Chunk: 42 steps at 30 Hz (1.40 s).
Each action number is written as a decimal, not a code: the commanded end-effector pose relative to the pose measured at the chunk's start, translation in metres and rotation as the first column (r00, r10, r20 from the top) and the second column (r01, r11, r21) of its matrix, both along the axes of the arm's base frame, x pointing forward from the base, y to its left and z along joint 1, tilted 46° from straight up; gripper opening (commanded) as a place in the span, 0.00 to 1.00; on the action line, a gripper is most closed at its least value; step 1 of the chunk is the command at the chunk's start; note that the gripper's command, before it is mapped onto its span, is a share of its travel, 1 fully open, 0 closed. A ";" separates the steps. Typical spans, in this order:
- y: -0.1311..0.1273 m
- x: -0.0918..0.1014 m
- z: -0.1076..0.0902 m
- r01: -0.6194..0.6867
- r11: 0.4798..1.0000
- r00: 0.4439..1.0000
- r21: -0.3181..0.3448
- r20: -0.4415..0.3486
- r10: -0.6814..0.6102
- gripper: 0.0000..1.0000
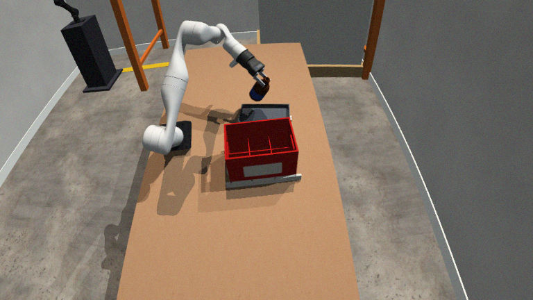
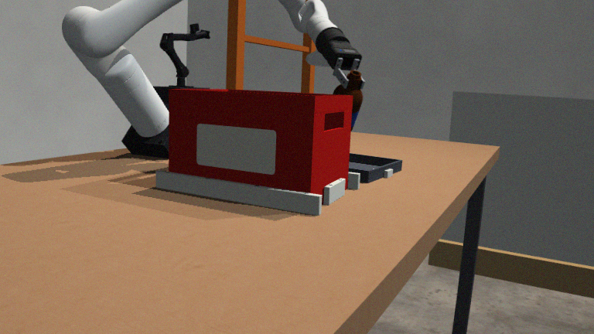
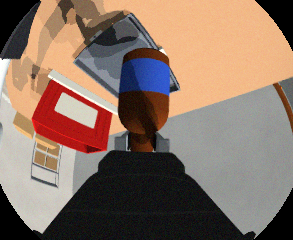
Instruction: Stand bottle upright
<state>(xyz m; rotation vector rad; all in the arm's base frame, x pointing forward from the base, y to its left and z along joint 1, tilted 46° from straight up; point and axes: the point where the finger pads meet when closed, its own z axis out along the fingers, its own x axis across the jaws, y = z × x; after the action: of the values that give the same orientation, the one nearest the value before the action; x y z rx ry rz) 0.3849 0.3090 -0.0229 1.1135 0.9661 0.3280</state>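
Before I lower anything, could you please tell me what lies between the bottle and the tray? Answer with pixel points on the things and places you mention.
Only air shows between the bottle (image 1: 259,89) (image 2: 356,103) (image 3: 144,100) and the tray (image 1: 265,105) (image 2: 385,167) (image 3: 96,70) in the top view; the exterior view's crate (image 1: 261,169) (image 2: 236,109) (image 3: 68,112) partly hides that stretch.

the tray (image 1: 289,110) (image 2: 380,172) (image 3: 98,79) sits on the table (image 1: 243,242) (image 2: 175,243) (image 3: 226,45), behind the crate (image 1: 262,154) (image 2: 330,155) (image 3: 46,115).
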 end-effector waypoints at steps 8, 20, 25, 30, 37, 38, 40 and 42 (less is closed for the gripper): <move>0.001 0.000 0.000 -0.012 1.000 1.000 -0.012 0.016 0.012 0.00; 0.000 0.000 0.000 -0.048 0.997 0.996 -0.059 0.067 0.052 0.00; 0.000 0.000 0.000 -0.057 0.996 0.995 -0.071 0.079 0.063 0.00; 0.001 0.000 0.000 -0.070 0.994 0.992 -0.088 0.096 0.078 0.00; 0.001 -0.001 0.000 -0.079 0.992 0.990 -0.099 0.108 0.090 0.00; 0.001 -0.001 0.000 -0.079 0.992 0.990 -0.100 0.109 0.090 0.00; 0.001 -0.001 0.000 -0.079 0.992 0.990 -0.100 0.109 0.090 0.00; 0.001 -0.001 0.000 -0.080 0.992 0.990 -0.100 0.109 0.091 0.00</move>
<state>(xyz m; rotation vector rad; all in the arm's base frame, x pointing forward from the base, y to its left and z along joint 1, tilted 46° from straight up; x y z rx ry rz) 0.3844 0.3088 -0.0238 0.9586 0.9207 0.4035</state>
